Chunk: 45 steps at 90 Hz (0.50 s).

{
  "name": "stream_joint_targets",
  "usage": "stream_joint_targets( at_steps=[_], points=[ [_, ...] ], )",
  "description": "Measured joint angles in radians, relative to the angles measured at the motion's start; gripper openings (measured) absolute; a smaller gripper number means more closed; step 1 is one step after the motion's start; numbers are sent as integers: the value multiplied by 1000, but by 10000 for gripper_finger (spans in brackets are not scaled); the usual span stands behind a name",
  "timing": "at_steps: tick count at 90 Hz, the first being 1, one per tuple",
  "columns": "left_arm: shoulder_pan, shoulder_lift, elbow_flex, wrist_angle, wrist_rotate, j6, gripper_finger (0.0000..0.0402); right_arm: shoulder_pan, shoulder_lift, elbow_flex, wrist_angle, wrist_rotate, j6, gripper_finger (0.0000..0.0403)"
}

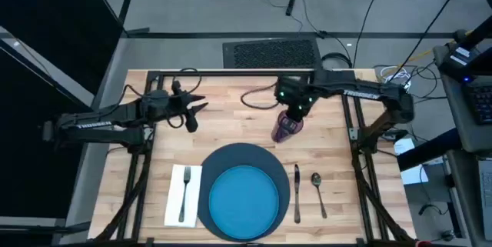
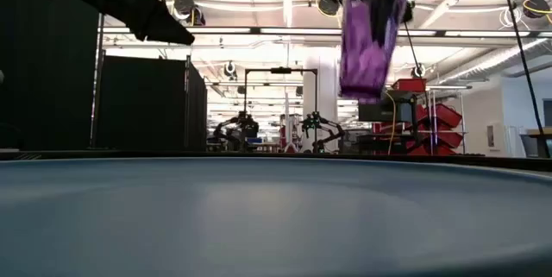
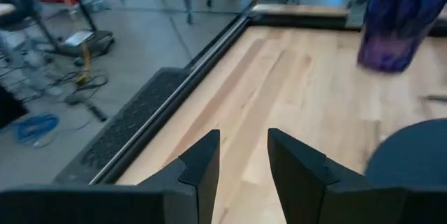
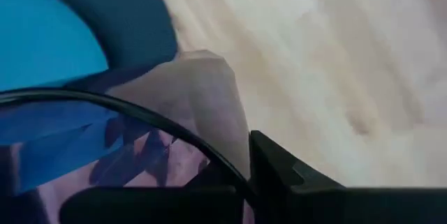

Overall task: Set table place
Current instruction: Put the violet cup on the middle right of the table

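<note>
A dark slate-blue mat (image 1: 219, 162) lies at the table's near middle with a bright blue plate (image 1: 244, 199) on it. A white napkin (image 1: 174, 201) with a fork (image 1: 184, 193) lies left of the mat. A knife (image 1: 297, 193) and a spoon (image 1: 317, 193) lie to its right. My right gripper (image 1: 296, 110) is shut on a purple cup (image 1: 284, 128), held in the air beyond the mat's far right. In the low view the cup (image 2: 371, 40) hangs well above the table. My left gripper (image 1: 194, 115) hovers open over the far left of the table (image 1: 231, 116), holding nothing. My right gripper holds the purple cup at its upper rim (image 4: 209, 147), coming from above. One dark finger (image 4: 279, 172) stands outside the cup's wall; the other finger is hidden by the cup. The cup hangs below the fingers, slightly tilted and clear of the table.
Black frame bars (image 1: 231, 72) run along the table's far edge and sides. Bare wood (image 3: 279, 84) lies between the two grippers and beyond the mat. A floor mat (image 1: 270, 51) and cables lie on the floor behind the table.
</note>
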Motion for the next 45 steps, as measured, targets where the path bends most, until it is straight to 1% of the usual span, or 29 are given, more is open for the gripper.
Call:
stream_joint_targets(
  at_steps=[8, 18, 31, 39, 45],
  points=[
    [0, 12, 0, -2, 11, -18, 107, 17, -10, -110, 28, -9, 25, 0],
    [0, 25, 0, 27, 11, -23, 107, 32, -15, -176, 49, 2, 45, 0],
    [0, 42, 0, 87, 11, -23, 107, 52, -15, -197, 101, 5, 59, 0],
    [0, 44, 0, 95, 11, -23, 107, 66, -13, -197, 108, 44, 66, 0],
    [1, 44, 0, 95, 11, -23, 107, 71, -8, -197, 111, 51, 68, 0]
  ],
)
